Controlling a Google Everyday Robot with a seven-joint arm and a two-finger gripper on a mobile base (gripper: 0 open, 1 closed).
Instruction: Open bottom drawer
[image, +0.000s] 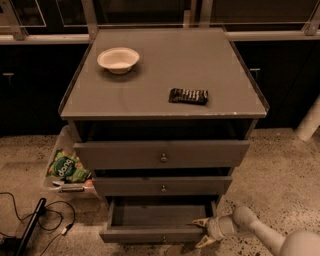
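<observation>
Pale arm (265, 236) reaching in from the lower right corner, held low and slanting down, gripper (200, 233) pointing left, its two yellow-tipped fingers (201, 222) spread apart

Grey cabinet top (165, 75), flat, with raised rim. White bowl (118, 59), upright, toward cabinet's back left corner. Dark snack packet (188, 96), lying flat, toward cabinet's front right. Speckled floor (280, 170): clear bin (64, 142) holding green bag (66, 167), just left of cabinet; black cables (30, 220) farther left. Gripper (201, 232) low at cabinet's right front, by bottom drawer (150, 234) corner.
</observation>
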